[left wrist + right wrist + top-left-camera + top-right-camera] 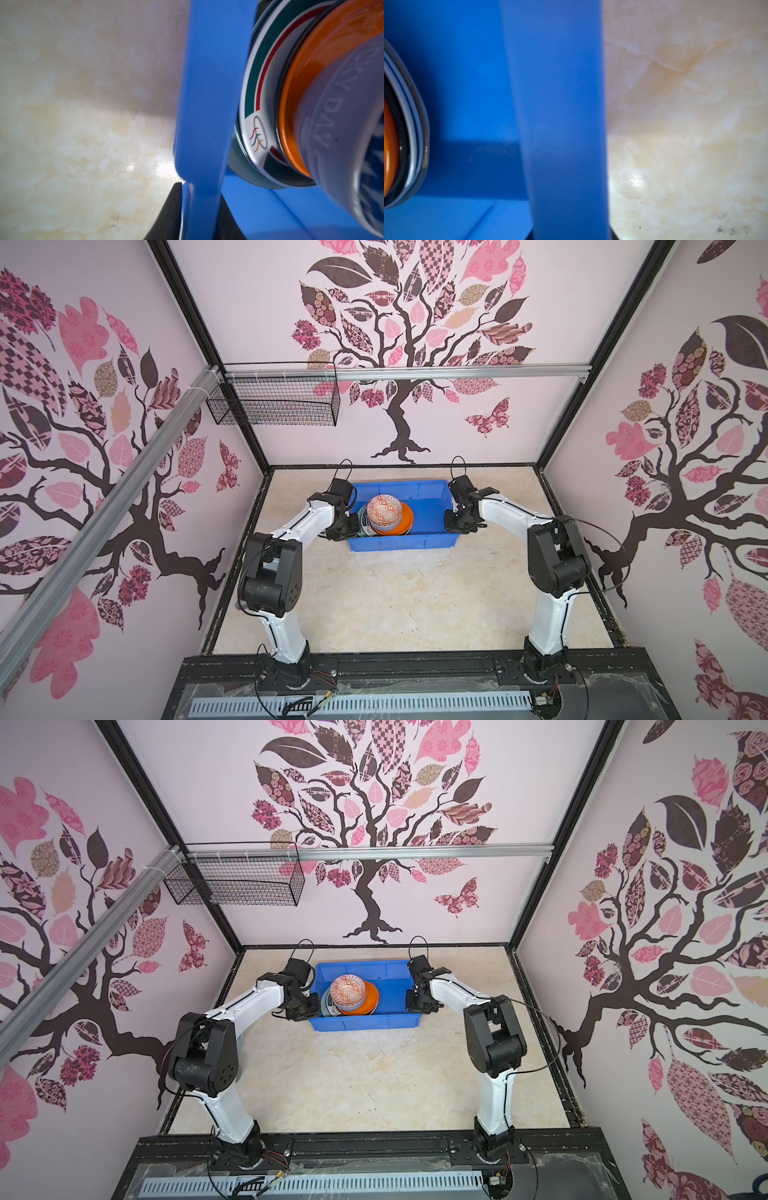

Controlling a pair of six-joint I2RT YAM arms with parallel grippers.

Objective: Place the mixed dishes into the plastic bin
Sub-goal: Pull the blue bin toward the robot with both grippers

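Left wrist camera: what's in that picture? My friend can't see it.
The left hand pinches the wall of the blue bin between two black fingers. Inside are stacked dishes: striped white plate, orange dish, lavender bowl. Outside is pale table.

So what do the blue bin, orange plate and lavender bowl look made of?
The blue bin: moulded plastic, semi-gloss; uniform colour, thick rounded rim. The orange plate: likely glazed ceramic or melamine; glossy, with bright reflections. The lavender bowl: matte, embossed lettering; plastic or matte-glazed ceramic, cannot tell which.
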